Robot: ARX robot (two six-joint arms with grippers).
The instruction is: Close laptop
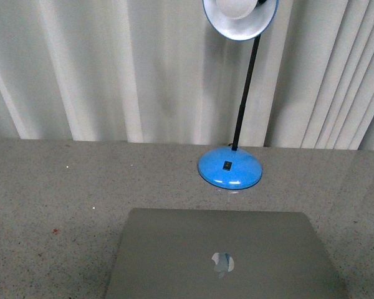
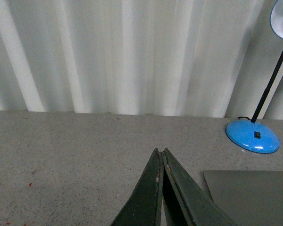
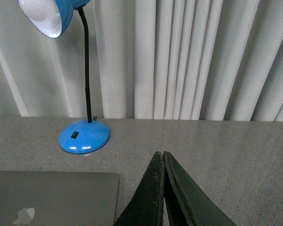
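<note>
Laptop (image 1: 224, 255) flat on counter (image 1: 62, 187), lid down, logo up, 6 o'clock of lamp (image 1: 230, 167). Left pincer (image 2: 161, 153), right pincer (image 3: 160, 154) together, empty. Closing judged complete; next: retreat only.

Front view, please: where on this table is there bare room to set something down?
Bare table stretches left of the laptop and the lamp, back to the curtain. Another patch lies right of both. The gap between lamp and laptop is narrow.

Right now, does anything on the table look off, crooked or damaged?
Nothing stands out. The laptop lies shut and flat, lid up, square to the table edge. The blue lamp stands upright behind it. Only tiny dark specks mark the table.
</note>
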